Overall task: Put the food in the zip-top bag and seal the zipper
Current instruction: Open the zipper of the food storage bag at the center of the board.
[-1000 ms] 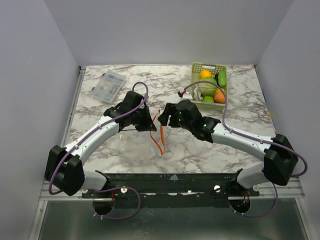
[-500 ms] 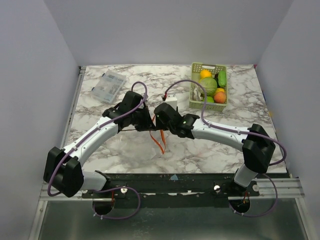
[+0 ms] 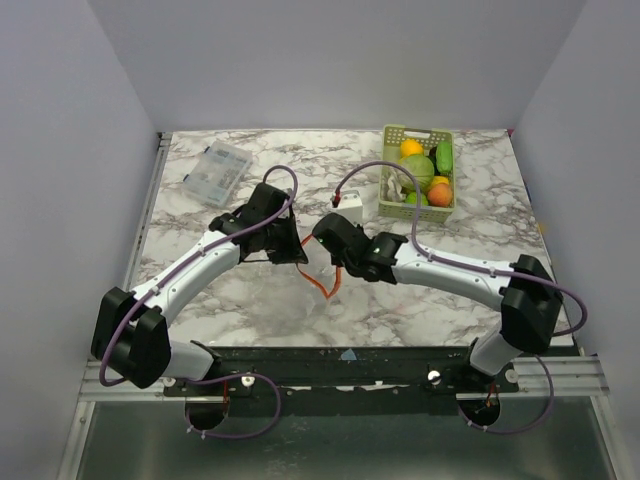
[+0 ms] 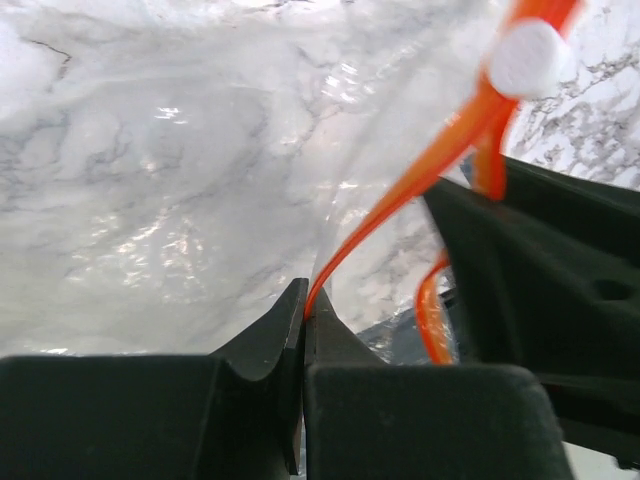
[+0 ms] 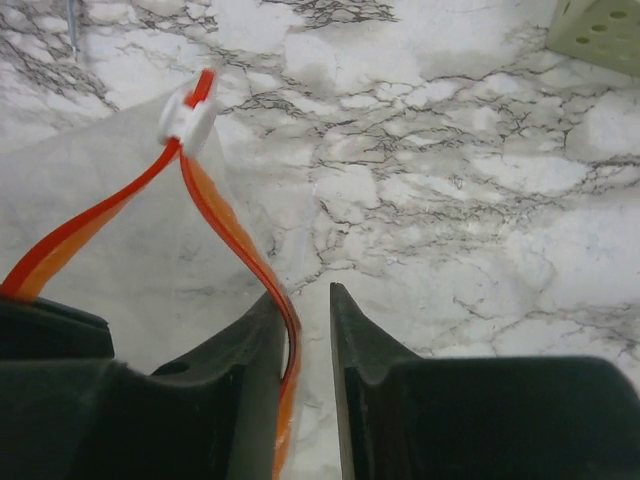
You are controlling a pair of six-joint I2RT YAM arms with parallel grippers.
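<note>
Top external view: both arms meet over the middle of the marble surface (image 3: pixel 490 225), where the zip-top bag (image 4: pixel 180 200) lies between them, lifted at its mouth. The food (image 3: pixel 417 170) sits heaped in the pale green basket (image 3: pixel 417 130) at the far right, well apart from the bag. A clear compartment box (image 3: pixel 216 172) rests far left. Nothing shows inside the bag.

From the left wrist, the left fingers (image 4: pixel 265 335) are pressed together on the zipper (image 4: pixel 400 200), pinching one orange lip right at their tips. The strip climbs from there to a white slider (image 4: pixel 525 58).

From the right wrist, the right fingers (image 5: pixel 360 350) stand slightly spread, with marble showing through the gap. An orange lip of the zipper runs down along the inner face of one finger, so it sits in the gap but is not clamped. Below the slider the two lips part.

The step in hand looks like opening the mouth, with loading not yet begun. Next, the right fingers probably need to close on their lip, and only that lip. Then the arms would draw apart to widen the opening. Thin film could slip, or both lips could be caught together.
</note>
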